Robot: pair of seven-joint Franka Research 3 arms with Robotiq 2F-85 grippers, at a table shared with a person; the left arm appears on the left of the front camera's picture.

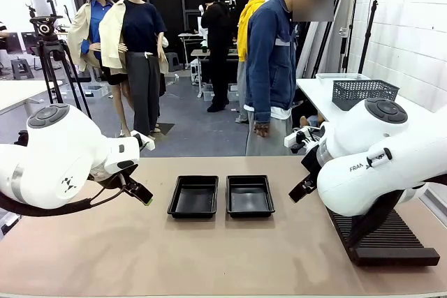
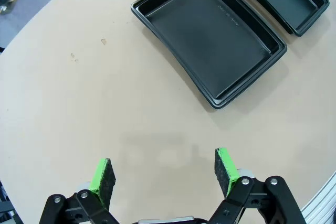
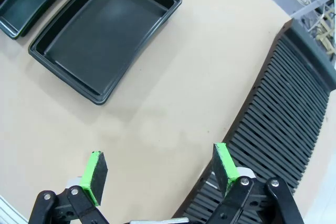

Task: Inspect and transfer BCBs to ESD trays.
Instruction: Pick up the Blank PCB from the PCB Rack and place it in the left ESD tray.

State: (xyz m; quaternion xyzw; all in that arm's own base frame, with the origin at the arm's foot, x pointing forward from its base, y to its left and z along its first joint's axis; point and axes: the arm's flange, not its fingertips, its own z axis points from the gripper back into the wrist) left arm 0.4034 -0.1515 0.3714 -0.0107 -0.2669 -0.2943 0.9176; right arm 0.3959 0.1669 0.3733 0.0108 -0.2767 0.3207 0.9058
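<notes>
On the left, our left end effector [image 2: 163, 170] hangs over the bare desk [image 1: 209, 256], jaws wide open with nothing in them. Mid-desk, the left ESD tray [image 1: 193, 196] and the right ESD tray [image 1: 250, 195] sit side by side, just apart. Our right end effector [image 3: 159, 170] is spread open too, gripping nothing, right by the edge of the slotted black rack [image 1: 387, 239]. A person [image 1: 271, 68] stands at the far side.

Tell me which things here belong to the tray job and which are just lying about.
Job: left ESD tray, right ESD tray, both empty; open left gripper, open right gripper.
Lying about: black slotted rack, mesh basket, camera tripod.
</notes>
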